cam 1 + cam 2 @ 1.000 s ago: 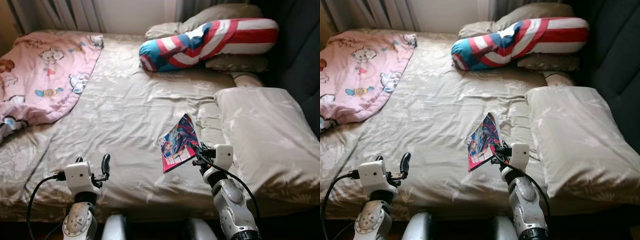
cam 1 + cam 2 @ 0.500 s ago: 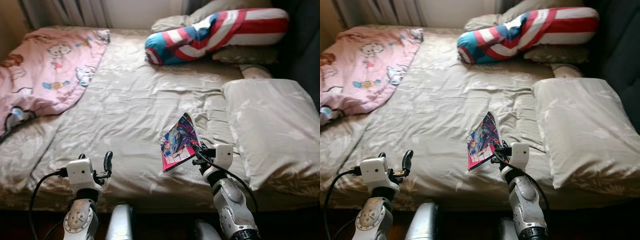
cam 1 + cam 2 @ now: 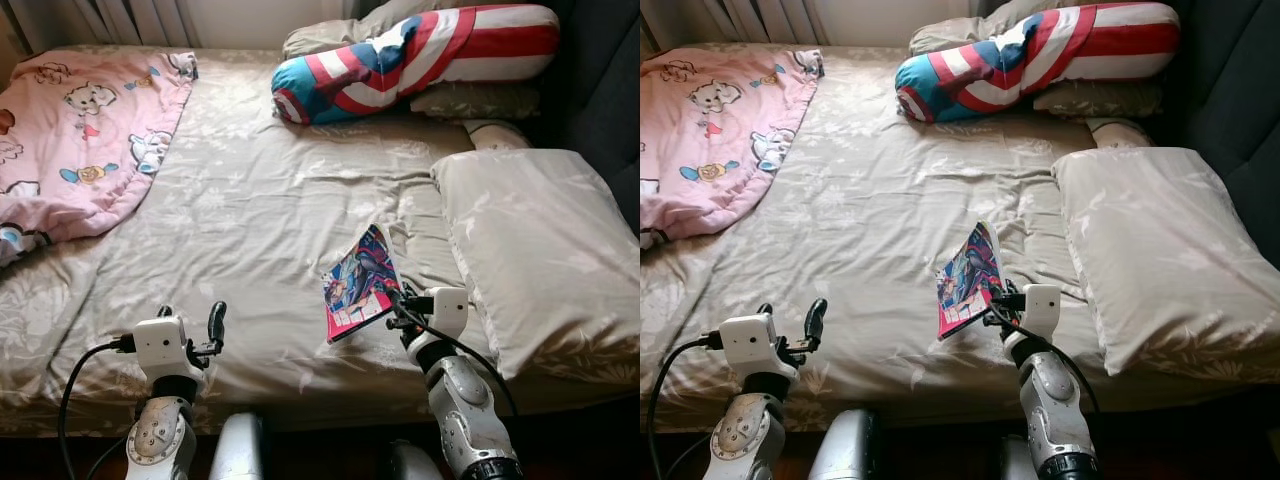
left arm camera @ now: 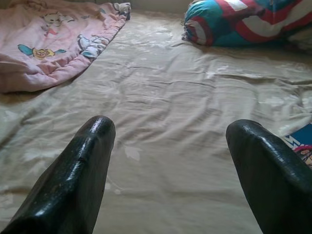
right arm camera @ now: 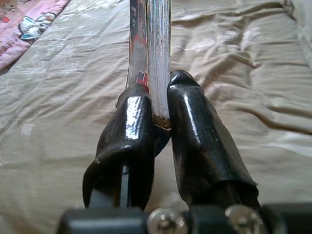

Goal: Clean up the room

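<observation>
Head cameras first: right gripper [image 3: 392,303] holds a colourful comic book [image 3: 358,283] lifted on edge above the beige bed sheet [image 3: 250,220], just left of the big pillow [image 3: 530,250]. Left gripper [image 3: 200,330] hovers near the bed's front edge, carrying nothing. Left wrist view: its two fingers [image 4: 73,170] stand wide apart over bare sheet, pink blanket [image 4: 44,48] beyond. Right wrist view: both fingers [image 5: 195,126] clamped on the book's page edge. So it looks like the carry step, book secured. Next move likely calls for turning away and finding a proper place for it, keeping that thin pinch firm.
</observation>
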{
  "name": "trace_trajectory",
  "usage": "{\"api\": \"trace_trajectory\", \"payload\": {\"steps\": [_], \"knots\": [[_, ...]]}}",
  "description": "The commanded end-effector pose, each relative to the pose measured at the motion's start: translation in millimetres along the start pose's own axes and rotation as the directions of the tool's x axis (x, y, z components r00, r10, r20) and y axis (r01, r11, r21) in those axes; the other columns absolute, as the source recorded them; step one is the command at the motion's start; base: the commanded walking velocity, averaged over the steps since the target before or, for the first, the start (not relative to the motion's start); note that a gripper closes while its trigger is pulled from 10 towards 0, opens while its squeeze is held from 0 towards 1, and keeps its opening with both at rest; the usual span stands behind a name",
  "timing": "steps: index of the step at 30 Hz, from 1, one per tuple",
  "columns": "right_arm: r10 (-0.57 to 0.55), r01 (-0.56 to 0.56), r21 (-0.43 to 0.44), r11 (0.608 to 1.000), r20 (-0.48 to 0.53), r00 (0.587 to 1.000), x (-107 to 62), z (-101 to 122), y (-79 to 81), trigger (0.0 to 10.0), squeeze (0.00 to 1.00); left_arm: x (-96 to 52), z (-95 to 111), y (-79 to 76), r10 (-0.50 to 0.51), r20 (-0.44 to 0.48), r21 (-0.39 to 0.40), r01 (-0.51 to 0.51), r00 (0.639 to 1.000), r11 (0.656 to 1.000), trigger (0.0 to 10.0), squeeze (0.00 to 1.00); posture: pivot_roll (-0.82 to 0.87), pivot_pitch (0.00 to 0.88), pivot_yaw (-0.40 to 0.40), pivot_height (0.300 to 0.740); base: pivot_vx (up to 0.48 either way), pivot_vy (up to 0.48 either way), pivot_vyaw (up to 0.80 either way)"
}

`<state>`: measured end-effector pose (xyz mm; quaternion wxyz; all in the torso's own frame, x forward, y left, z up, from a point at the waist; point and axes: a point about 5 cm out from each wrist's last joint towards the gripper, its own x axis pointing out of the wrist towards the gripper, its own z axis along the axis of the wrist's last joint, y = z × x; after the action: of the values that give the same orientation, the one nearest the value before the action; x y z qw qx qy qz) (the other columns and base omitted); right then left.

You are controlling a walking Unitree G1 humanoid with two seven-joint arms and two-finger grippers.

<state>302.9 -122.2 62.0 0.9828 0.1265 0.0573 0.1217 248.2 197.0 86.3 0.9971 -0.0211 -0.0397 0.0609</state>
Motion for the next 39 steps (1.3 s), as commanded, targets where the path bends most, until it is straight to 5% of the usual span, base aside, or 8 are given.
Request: {"api": "trace_trajectory", "payload": {"steps": [1,19,22,26,33,39], "knots": [[0.014,-0.014,0.004,1.0,0.054,0.998,3.2,10,2.1,10.0,0.0,-0.4,1,1.2,0.0,-0.003,0.0,0.0,1.0,1.0,10.0,0.0,-0.01,0.154,-0.037,0.638,0.319,0.0,0.0],[0.067,-0.068,0.008,0.998,0.062,0.996,15.0,21,2.7,10.0,0.0,0.4,2,2.6,-0.003,-0.004,0.008,0.003,1.0,1.0,10.0,0.0,-0.01,0.163,-0.031,0.638,0.166,0.0,0.0],[0.172,-0.175,0.175,0.969,0.033,0.984,20.4,17,9.0,10.0,0.0,0.1,3,3.0,-0.003,-0.003,0.012,0.003,1.0,1.0,10.0,0.0,0.0,0.17,-0.029,0.638,0.0,0.0,0.0],[0.238,-0.232,0.245,0.941,0.005,0.971,23.3,12,9.8,10.0,0.0,-0.7,5,4.7,-0.004,-0.003,0.016,0.004,1.0,1.0,10.0,0.0,0.01,0.181,-0.023,0.638,0.0,0.0,0.0],[0.178,-0.144,0.346,0.927,-0.067,0.982,26.7,-1,-9.1,10.0,0.0,-5.9,7,9.5,-0.004,-0.009,0.034,0.004,1.0,0.999,10.0,0.0,0.05,0.2,-0.003,0.638,0.0,0.0,0.0],[0.158,-0.124,0.486,0.865,-0.03,0.987,33.2,4,-15.7,10.0,0.0,-10.4,13,14.1,-0.019,-0.013,0.063,0.02,1.0,0.998,10.0,0.0,0.09,0.227,0.024,0.638,0.0,0.0,0.0]]}}
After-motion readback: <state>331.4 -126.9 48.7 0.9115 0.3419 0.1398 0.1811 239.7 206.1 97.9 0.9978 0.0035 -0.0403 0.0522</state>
